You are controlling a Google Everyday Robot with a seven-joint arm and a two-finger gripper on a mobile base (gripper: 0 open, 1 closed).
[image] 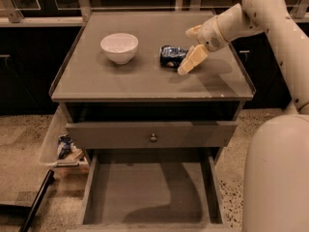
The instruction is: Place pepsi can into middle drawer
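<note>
The pepsi can (170,55) lies on its side on the cabinet top (120,81), right of the middle. My gripper (191,47) is just right of the can, low over the top. It is open, with one finger (193,31) behind the can's right end and the other finger (189,62) in front of it. The can is not held. The middle drawer (145,190) is pulled out below, its flat grey floor bare and partly in shadow.
A white bowl (119,47) stands on the top, left of the can. A closed drawer front with a small round knob (153,137) is above the open drawer. A clear bin with wrappers (63,146) sits on the floor at left. My arm's pale body (277,173) fills the right side.
</note>
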